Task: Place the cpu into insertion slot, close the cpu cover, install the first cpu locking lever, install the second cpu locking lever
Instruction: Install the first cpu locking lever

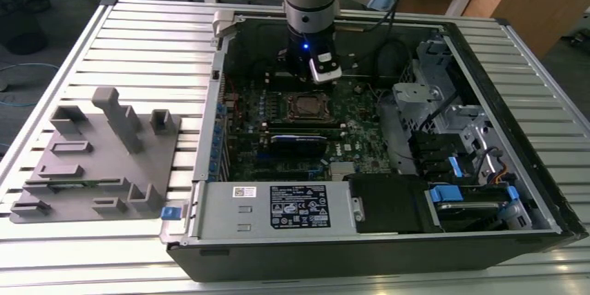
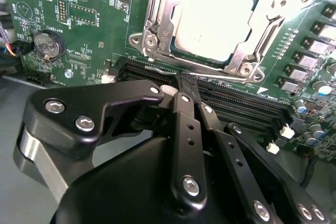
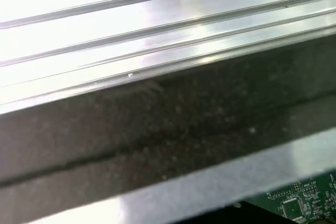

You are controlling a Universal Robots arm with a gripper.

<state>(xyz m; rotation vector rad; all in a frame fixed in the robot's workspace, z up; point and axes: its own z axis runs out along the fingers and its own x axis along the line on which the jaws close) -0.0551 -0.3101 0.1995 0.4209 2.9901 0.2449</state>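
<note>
The gripper (image 2: 185, 80) hangs with fingers pressed together, empty, just beside the insertion slot (image 2: 210, 22). The cpu (image 2: 215, 19) sits there, framed by the closed cpu cover (image 2: 163, 24).

The end effector (image 2: 185, 80) hides part of the black card slots (image 2: 252, 103).

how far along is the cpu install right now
Done: the cpu lies in the insertion slot, and the cpu cover looks closed, its silver frame flat around the chip. In hand: the pincer is shut and empty, its tips by a thin lever wire along the socket's edge. Left: I cannot tell whether either locking lever is latched, so treat both as open.
</note>
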